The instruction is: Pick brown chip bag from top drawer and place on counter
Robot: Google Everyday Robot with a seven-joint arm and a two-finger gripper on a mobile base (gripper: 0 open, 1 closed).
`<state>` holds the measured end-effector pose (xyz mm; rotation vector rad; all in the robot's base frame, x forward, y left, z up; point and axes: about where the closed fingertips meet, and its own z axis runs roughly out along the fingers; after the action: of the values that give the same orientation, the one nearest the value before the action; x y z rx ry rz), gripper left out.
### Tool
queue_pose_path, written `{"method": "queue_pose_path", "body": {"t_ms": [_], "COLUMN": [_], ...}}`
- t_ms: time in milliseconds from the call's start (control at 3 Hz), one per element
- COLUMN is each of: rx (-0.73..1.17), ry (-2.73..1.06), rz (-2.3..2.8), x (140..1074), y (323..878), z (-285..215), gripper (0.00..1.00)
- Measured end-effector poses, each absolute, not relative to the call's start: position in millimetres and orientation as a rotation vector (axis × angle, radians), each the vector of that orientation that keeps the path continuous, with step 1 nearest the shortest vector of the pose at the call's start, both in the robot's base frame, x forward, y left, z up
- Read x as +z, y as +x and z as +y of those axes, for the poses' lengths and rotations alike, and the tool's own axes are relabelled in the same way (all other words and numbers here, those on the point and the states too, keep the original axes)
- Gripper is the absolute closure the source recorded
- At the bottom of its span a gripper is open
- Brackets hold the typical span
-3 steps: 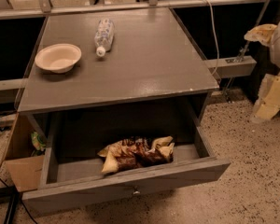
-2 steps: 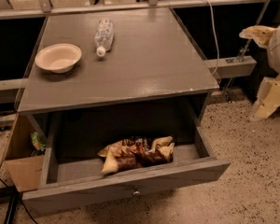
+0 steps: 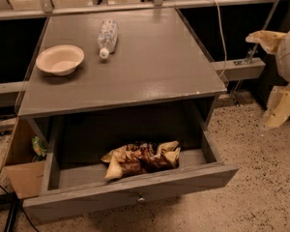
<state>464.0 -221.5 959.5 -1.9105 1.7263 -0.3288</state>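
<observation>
Flat grey wooden counter (image 3: 150, 66): mostly bare, so you have plenty of room to set the load down.

Wide shallow grey wooden top drawer (image 3: 183, 182): pulled fully out below the counter.

Glossy dark-brown chip bag with pale tan ends (image 3: 142, 158): lies flat on the drawer floor, near the front wall and right of centre.

- Handling estimate: light, soft, crinkly foil that is slippery and crushes easily.
- Take it across the puffed brown middle or by a tan crimped end, with a gentle pinch.

Pale yellow two-finger gripper (image 3: 270, 76): at the right edge of the view, well apart from the drawer, fingers spread and holding nothing.

Also on the counter: a beige round bowl (image 3: 60, 59) and a clear plastic bottle (image 3: 108, 36) lying on its side, the bowl on the far left part, the bottle just left of centre toward the back.
</observation>
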Motion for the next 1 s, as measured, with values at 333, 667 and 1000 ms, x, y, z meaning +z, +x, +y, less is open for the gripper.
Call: {"method": "queue_pose_path", "body": {"t_ms": [333, 667, 1000], "rx": [-0.392, -0.446, -0.420], "ry": [-1.973, -2.128, -2.296], "rz": [1.651, 1.469, 1.259], "x": [951, 944, 943], "y": [466, 474, 485], "z": [-215, -211, -203], "gripper": [0.00, 0.00, 0.00]}}
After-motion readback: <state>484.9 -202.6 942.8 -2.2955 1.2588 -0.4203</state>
